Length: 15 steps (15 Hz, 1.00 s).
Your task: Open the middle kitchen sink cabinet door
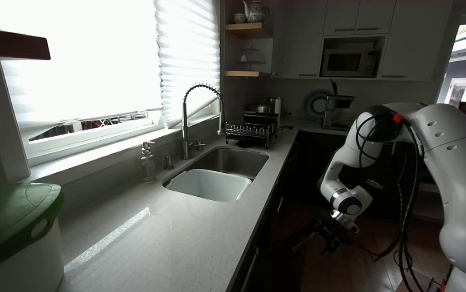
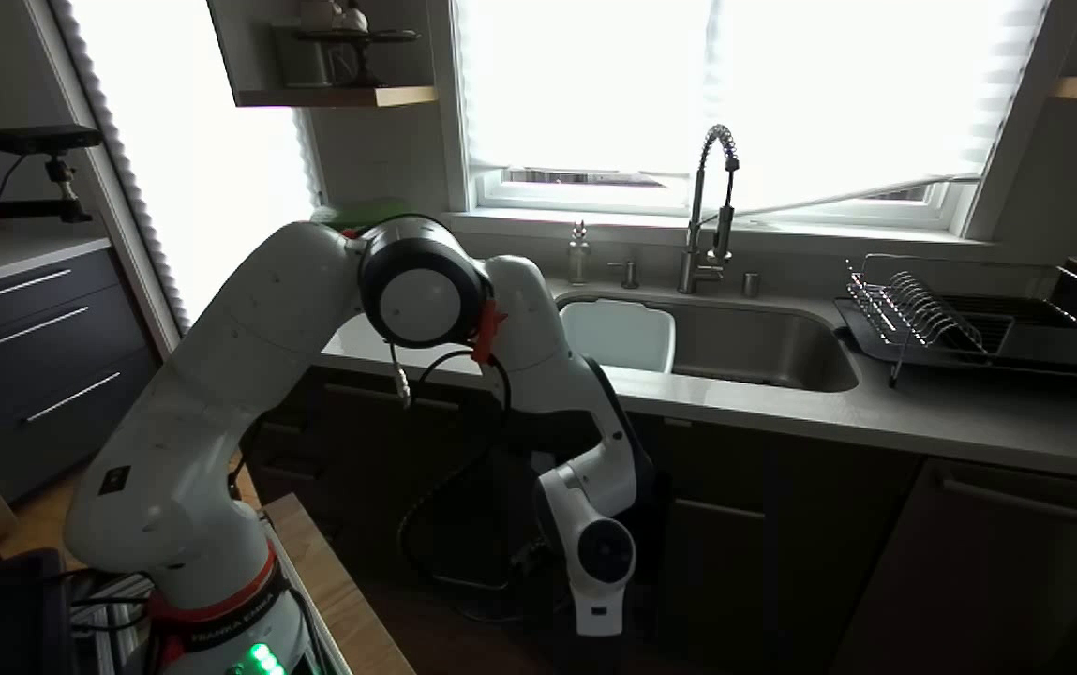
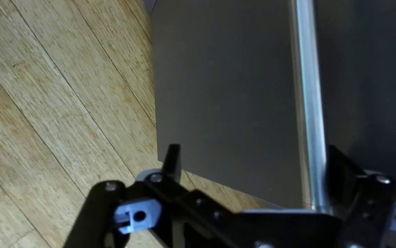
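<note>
Silver and straight, the handle (image 3: 310,103) crosses a dark grey door (image 3: 229,93) in the wrist view, likely the one meant. Seen from there, the claw (image 3: 254,150) has its fingers (image 3: 341,165) spread wide on either side of the handle, one just beside it; whether they touch I can't tell. The sink (image 2: 772,347) lies beside the arched faucet (image 2: 694,225) in both exterior views. Floor (image 3: 63,113) shows past two edges of the door, so I judge it partly swung out. To open it well, hook that nearer finger behind the handle, pull slowly along the door's arc rather than straight back, and turn the claw along so nothing slips.
</note>
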Tool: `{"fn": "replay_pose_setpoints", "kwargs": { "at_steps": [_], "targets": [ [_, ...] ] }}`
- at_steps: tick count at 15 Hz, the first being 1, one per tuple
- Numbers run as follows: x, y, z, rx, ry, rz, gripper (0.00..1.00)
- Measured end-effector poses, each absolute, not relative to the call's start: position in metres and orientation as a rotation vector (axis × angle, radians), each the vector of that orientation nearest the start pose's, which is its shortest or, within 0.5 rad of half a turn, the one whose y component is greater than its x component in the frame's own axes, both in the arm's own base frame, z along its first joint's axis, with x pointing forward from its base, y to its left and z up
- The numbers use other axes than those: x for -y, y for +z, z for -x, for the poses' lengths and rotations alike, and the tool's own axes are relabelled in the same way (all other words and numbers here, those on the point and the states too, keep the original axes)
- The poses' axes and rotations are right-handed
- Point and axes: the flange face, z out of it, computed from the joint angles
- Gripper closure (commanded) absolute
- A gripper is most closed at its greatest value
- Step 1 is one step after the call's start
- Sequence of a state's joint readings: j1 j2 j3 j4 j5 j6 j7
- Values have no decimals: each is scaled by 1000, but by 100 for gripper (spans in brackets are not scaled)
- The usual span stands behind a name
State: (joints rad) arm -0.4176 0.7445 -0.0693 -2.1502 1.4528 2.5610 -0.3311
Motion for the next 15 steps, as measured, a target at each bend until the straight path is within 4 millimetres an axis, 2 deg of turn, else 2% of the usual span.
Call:
{"fn": "replay_pose_setpoints", "kwargs": {
  "at_steps": [4,8,11,15],
  "targets": [
    [225,29,-364,-1978,-6,1692,0],
    [208,40,-321,-2085,11,1623,0],
    [206,59,-304,-2105,-6,1618,0],
    [213,100,-294,-2071,-108,1625,0]
  ]
}}
